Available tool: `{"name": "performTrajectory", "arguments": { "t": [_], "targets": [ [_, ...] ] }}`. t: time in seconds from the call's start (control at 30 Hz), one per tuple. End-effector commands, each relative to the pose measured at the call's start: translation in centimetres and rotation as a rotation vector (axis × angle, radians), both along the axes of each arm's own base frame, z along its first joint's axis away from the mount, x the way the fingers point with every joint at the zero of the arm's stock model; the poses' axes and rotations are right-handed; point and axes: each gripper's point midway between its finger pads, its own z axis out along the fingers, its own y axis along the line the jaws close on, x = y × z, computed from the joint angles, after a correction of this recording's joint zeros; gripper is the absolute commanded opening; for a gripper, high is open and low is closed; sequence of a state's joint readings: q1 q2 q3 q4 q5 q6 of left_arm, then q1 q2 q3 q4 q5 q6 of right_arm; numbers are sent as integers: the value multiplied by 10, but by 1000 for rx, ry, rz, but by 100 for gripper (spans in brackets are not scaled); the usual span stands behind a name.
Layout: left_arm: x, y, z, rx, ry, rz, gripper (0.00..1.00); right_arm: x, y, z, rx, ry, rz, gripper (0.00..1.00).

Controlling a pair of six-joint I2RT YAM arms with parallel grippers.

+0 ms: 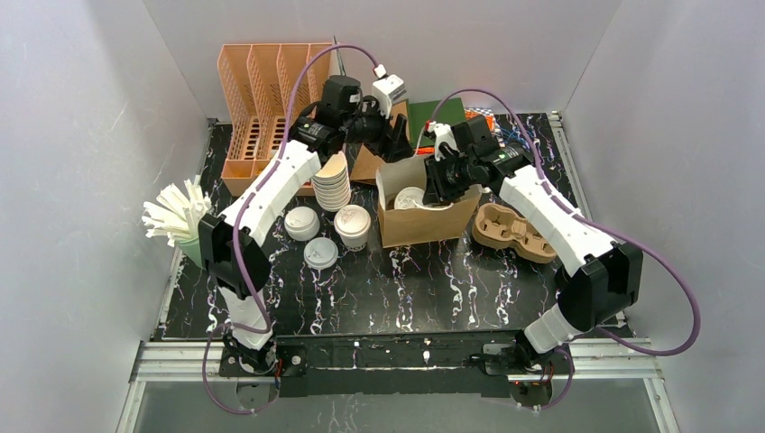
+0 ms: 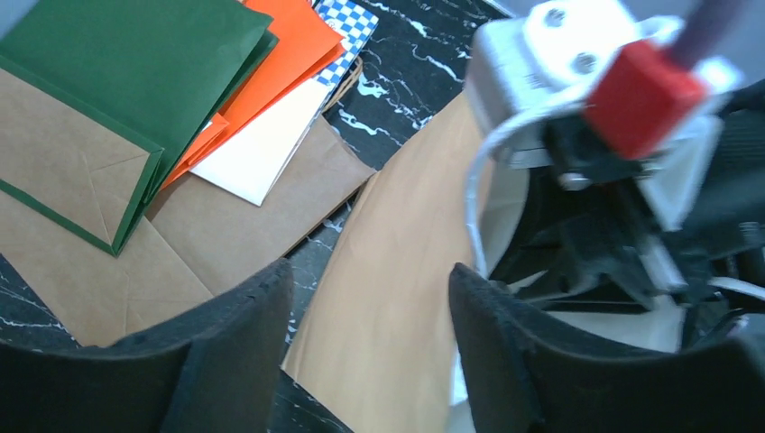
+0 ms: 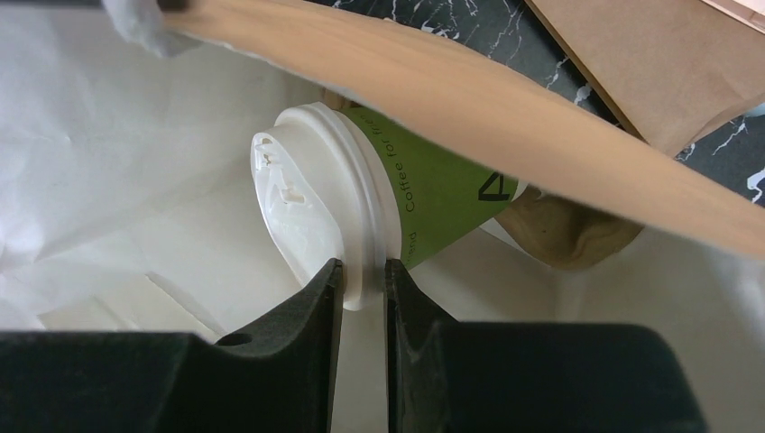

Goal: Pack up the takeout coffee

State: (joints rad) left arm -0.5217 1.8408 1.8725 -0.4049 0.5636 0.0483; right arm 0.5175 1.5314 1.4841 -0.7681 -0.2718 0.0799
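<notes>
A takeout coffee (image 3: 442, 189) with green walls and a white sip lid (image 3: 307, 198) lies tilted inside the open brown paper bag (image 1: 424, 225), whose inside is white. My right gripper (image 3: 363, 275) is shut on the rim of its lid, reaching into the bag (image 3: 505, 117) from above. In the top view the right gripper (image 1: 439, 185) is at the bag's mouth, over the lid (image 1: 410, 197). My left gripper (image 2: 370, 271) is open, and the bag's brown wall (image 2: 397, 298) shows between its fingers. It hangs at the bag's back left corner (image 1: 397, 140). A second capped coffee (image 1: 352, 224) stands on the table left of the bag.
Two loose white lids (image 1: 302, 221) (image 1: 320, 253) lie near a stack of lidless cups (image 1: 332, 180). A brown cup carrier (image 1: 514, 233) sits right of the bag. An orange organizer (image 1: 271, 99) and flat paper bags (image 2: 135, 81) are at the back. A green holder of white sticks (image 1: 180, 221) stands far left.
</notes>
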Motion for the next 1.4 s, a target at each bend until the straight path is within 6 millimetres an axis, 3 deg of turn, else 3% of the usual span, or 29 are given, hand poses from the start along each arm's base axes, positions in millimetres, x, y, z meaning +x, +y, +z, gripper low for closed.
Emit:
{"name": "performTrajectory", "arguments": {
  "t": [0.0,0.13,0.23,0.43,0.57,0.7,0.83,1.0,1.13,1.27,1.37],
  "targets": [
    [-24,7,51,-72,-59,-26,66,8,0,13,-9,-44,4,1],
    [-39,3,56,-106,-27,-84,67,7,2,10,-7,-28,8,1],
    [-44,-1,48,-123,34,-97,67,7,2,11,-7,-29,6,1],
    [-19,-7,10,-75,65,-50,60,7,3,14,0,-26,10,1],
    [8,-14,1,-70,56,10,37,3,2,13,-4,-10,14,1],
    [21,-23,11,-131,57,39,10,-6,-1,2,-44,14,44,1],
    [20,-31,20,-203,93,46,1,-16,2,-10,-71,44,69,1],
    [21,-31,27,-247,96,68,0,-33,10,-19,-118,54,131,1],
    [14,-29,26,-239,80,47,0,-31,9,-3,-116,-13,118,1],
    [3,-13,19,-180,58,78,0,-22,5,35,-51,-149,39,1],
    [-6,2,18,-140,34,108,0,-27,4,63,29,-208,5,1]
  ]
}}
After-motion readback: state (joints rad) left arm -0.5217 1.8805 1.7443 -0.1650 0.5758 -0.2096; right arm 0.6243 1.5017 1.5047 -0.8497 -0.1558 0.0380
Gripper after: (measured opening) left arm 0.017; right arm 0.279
